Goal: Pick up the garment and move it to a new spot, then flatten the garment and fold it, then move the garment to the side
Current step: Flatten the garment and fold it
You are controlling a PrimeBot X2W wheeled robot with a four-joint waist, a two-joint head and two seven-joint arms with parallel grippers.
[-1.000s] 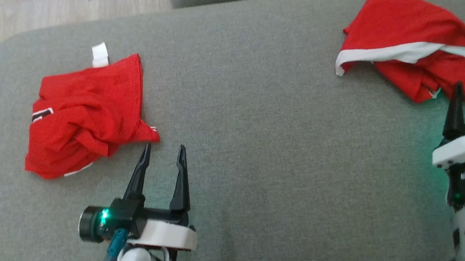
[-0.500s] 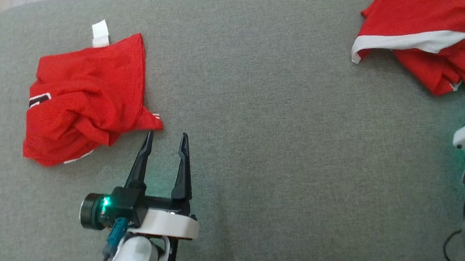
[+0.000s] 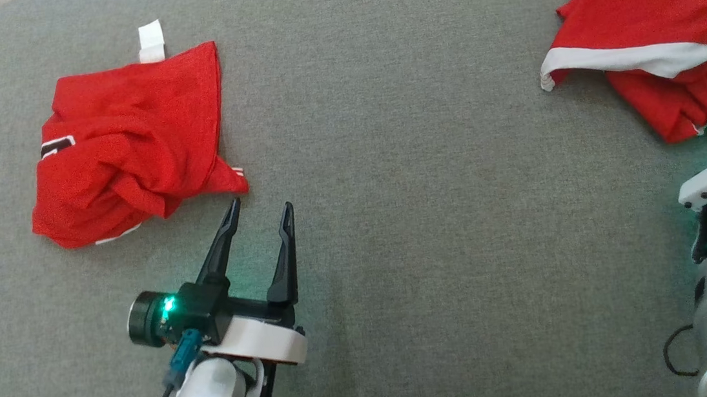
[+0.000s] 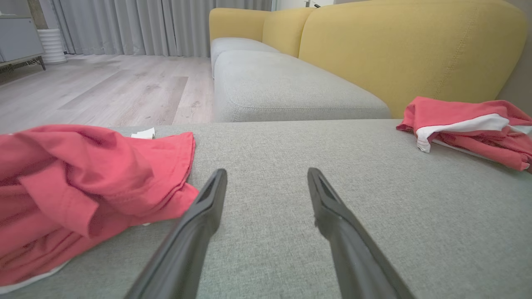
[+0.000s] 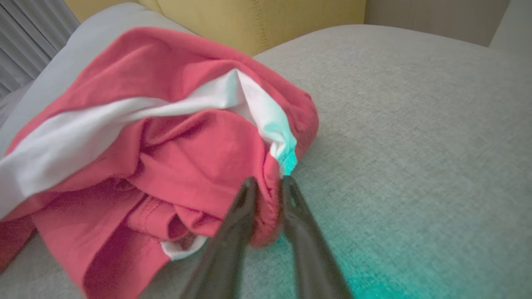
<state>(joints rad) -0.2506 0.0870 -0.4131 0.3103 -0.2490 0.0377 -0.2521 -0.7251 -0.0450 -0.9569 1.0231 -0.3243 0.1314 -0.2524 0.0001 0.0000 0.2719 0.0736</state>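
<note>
Grey couch seat (image 3: 423,185), yellow backrest (image 4: 395,54) (wood floor (image 4: 104,87) beyond); left gripper (image 3: 262,203) agape, right gripper (image 5: 269,180) tight on red garment (image 5: 166,166).

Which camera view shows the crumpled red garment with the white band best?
The right wrist view: the red garment with the white band is close and large, a fold between the fingers of the right gripper. The head and left wrist views cut it off at their right edges.

We see a crumpled red cloth garment with a white band (image 3: 646,8) lying in a bunched heap at the far right of the grey sofa seat (image 3: 420,153). The white band runs across its top folds. Our right hand (image 5: 268,185) pinches a red fold at its near edge.
</note>
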